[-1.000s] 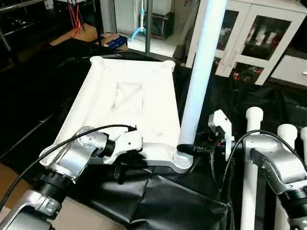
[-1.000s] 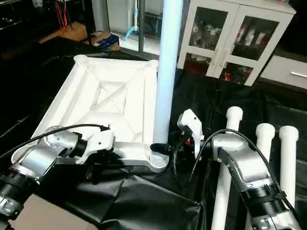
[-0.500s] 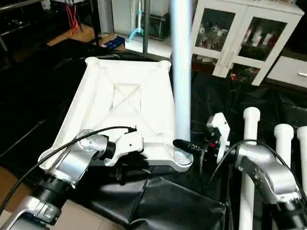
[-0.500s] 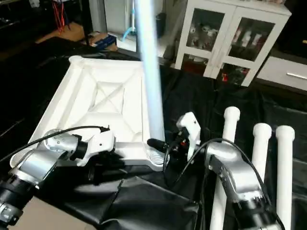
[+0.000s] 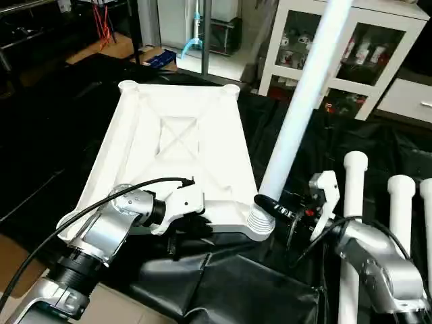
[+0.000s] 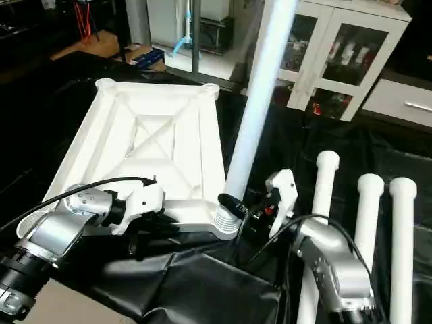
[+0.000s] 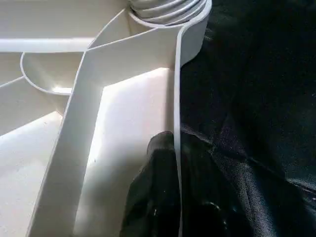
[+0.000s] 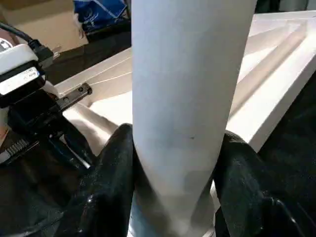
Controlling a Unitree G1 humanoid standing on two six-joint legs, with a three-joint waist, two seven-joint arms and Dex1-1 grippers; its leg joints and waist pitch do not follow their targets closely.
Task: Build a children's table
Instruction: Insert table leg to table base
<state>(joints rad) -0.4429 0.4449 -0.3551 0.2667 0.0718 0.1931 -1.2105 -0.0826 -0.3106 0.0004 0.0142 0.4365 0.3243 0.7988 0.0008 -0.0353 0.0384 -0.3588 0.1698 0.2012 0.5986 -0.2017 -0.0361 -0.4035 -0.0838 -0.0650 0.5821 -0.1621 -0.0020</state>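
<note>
black sheet (image 5: 229, 290) was spread under upturned tabletop (image 5: 182, 148); glass-door cabinet (image 5: 358, 47) at 1 o'clock. left gripper (image 7: 168, 197) was clamped on tabletop rim; right gripper (image 8: 173, 197) clamped on leg (image 5: 304, 108) tilted in near corner socket (image 5: 260, 226).

We find no text, brand, number or sign that can be read. One candidate is a small white label with dark print (image 8: 19, 79) on the black-and-white camera housing of the left gripper, seen in the right wrist view; we can make out lines of print there, but no single character.
</note>
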